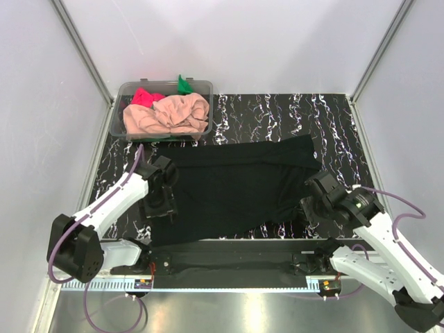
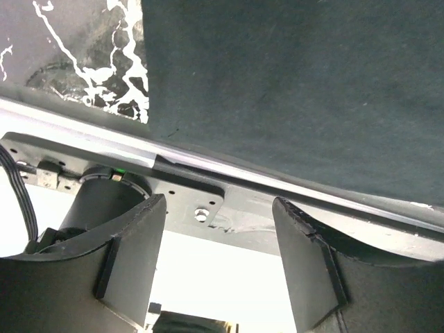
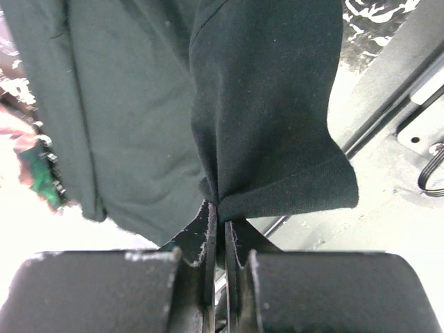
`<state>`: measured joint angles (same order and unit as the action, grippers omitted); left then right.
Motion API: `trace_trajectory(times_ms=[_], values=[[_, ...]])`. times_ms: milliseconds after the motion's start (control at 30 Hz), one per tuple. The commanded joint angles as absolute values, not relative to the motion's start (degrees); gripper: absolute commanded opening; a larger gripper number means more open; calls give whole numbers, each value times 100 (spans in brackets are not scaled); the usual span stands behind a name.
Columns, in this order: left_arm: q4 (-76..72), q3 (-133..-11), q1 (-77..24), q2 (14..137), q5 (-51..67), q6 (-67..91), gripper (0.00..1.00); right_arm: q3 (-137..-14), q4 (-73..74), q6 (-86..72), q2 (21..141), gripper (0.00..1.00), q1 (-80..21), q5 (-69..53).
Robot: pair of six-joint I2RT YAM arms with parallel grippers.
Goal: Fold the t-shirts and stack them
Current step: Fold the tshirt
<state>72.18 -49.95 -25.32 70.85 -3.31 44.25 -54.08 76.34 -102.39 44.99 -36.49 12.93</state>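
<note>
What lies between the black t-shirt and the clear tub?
Only bare marbled table, in the top external view; the black t-shirt and clear tub lie apart.

Tub (image 1: 198,84): clear plastic, at the far left corner of the mat.
Mat (image 1: 277,118): black with white marble veins, covering the table.
Walls (image 1: 229,41): plain white, on three sides.
Posts (image 1: 82,48): aluminium, in the far corners.
Rail (image 1: 229,286): pale strip along the near edge.
</note>
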Motion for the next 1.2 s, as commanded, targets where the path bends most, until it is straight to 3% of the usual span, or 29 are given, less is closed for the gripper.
trace_trajectory(times_ms=[0,367,700,1167], values=[[7357,-4993,-2514,7057,-352,4473,68,-5537,7787,-10336,4167,0,-3691,1529],[6724,-4263,-2505,7514,-71,4632,67,-5572,7963,-10318,3920,0,-3683,1486],[6609,-4491,-2514,8049,-35,4641,65,-5423,7726,-10283,3902,0,-3683,1327],[6592,-4737,-2487,8358,923,4720,64,-5282,7638,-10450,3648,0,-3691,1266]])
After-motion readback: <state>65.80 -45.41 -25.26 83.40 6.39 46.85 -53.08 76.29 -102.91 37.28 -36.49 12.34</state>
